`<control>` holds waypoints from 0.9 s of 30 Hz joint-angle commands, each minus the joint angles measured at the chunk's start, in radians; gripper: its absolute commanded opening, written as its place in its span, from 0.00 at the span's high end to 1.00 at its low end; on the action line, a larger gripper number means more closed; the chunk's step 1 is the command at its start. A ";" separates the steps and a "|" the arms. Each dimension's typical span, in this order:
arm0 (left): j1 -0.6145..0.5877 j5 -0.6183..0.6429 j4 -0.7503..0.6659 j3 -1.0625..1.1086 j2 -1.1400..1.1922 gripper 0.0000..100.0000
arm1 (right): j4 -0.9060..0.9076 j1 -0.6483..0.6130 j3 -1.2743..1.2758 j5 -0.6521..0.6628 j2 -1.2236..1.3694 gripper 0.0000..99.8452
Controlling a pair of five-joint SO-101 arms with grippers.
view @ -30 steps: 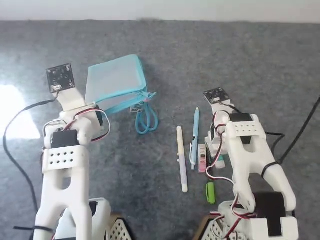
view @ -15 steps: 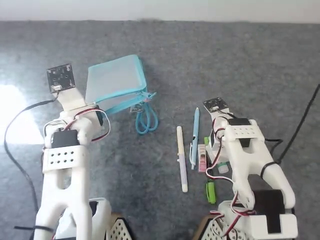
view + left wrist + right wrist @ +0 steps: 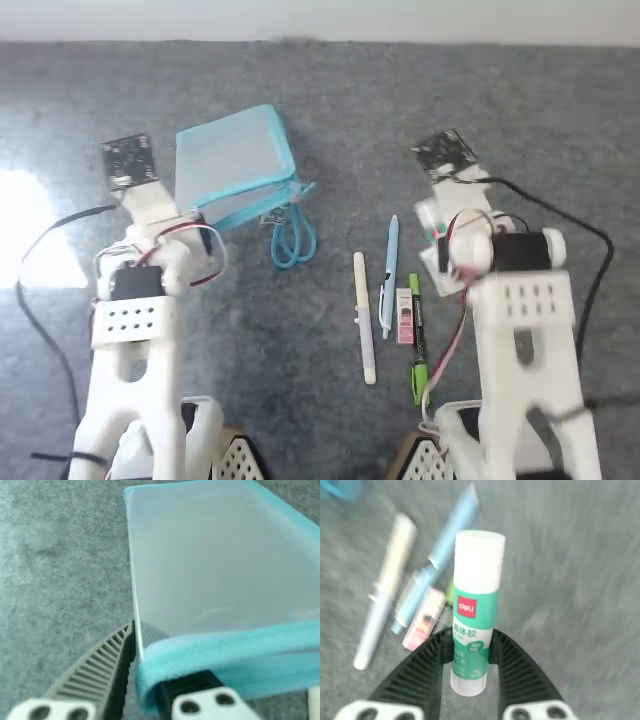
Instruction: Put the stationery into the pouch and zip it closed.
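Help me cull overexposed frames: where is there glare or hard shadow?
High view: a blown-out glare patch on the table near the image's left edge; shadows soft. Left wrist view: faint sheen on the pouch. Right wrist view: glue stick evenly lit.

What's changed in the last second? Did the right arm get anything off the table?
Yes. The right gripper, earlier low over the stationery, has lifted up and outward with the glue stick clamped between its fingers, uncovering the green marker. The left gripper keeps its hold on the pouch edge, barely shifted. The yellow pen, blue pen and eraser lie as before.
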 commanded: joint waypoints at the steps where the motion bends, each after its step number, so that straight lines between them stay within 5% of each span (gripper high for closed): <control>1: 0.110 -0.005 -0.069 0.035 0.012 0.99 | 0.091 -0.228 -0.140 0.011 -0.085 0.99; 7: 0.226 -0.006 -0.143 0.070 0.012 0.99 | 0.105 -0.423 -0.238 -0.095 0.113 0.99; 27: 0.233 -0.064 -0.140 0.076 0.012 0.99 | 0.013 -0.449 -0.517 -0.213 0.553 0.99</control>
